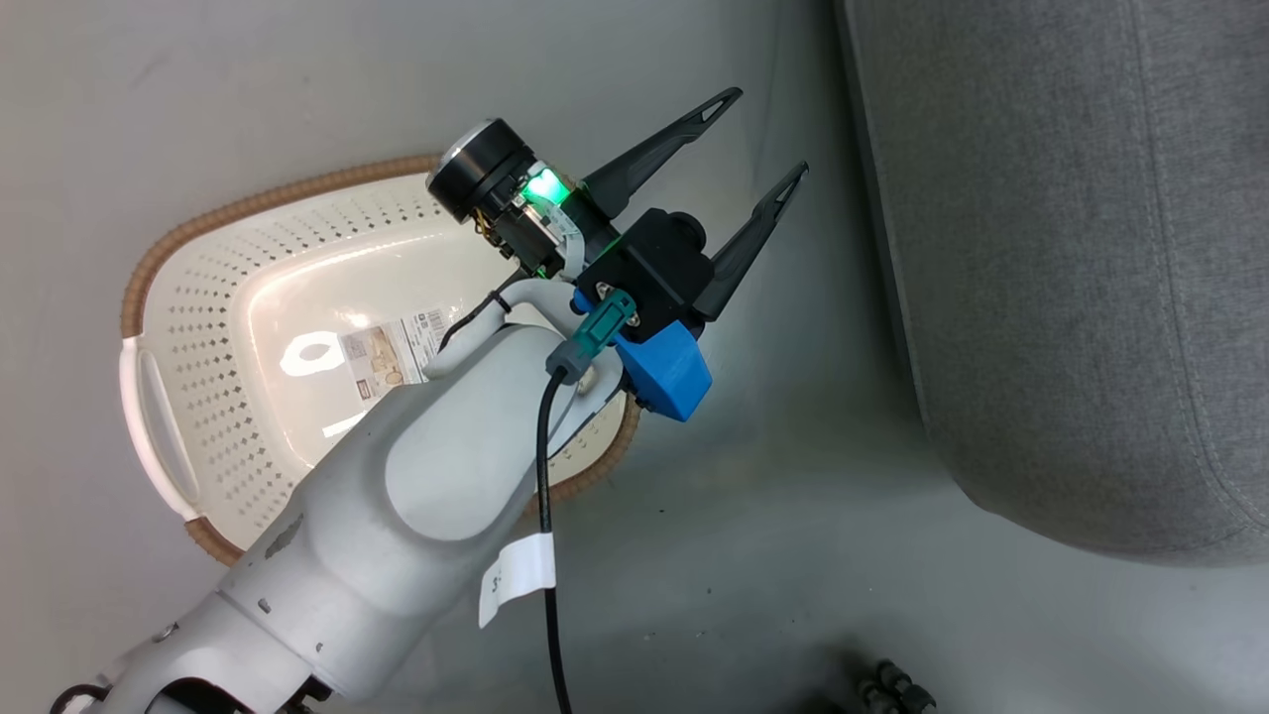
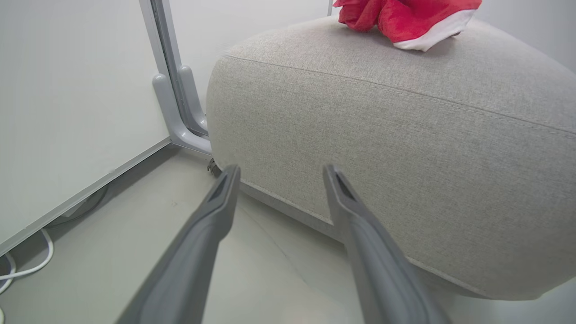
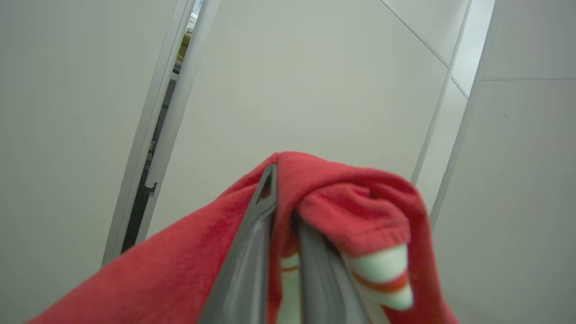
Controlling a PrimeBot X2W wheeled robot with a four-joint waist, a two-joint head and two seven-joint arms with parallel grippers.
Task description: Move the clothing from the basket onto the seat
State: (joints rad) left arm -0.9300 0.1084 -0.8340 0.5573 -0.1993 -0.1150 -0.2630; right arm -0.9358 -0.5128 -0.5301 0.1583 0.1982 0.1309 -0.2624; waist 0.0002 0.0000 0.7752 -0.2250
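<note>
Red soft garment with white trim (image 3: 351,207) hangs clamped in the right jaws, held up probably for carrying. Another red garment (image 2: 405,18) lies on top of the light grey fabric sofa (image 1: 1071,248). The left jaws stand apart by the cream perforated plastic basket (image 1: 198,327), which looks empty.

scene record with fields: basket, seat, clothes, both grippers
basket: no clothing seen inside, label on its bottom
seat: light grey, red garment lying on top
left gripper: open, holding nothing, above the floor between basket and seat
right gripper: shut on second red garment, raised before a pale wall
remaining: second garment not yet on seat
</note>
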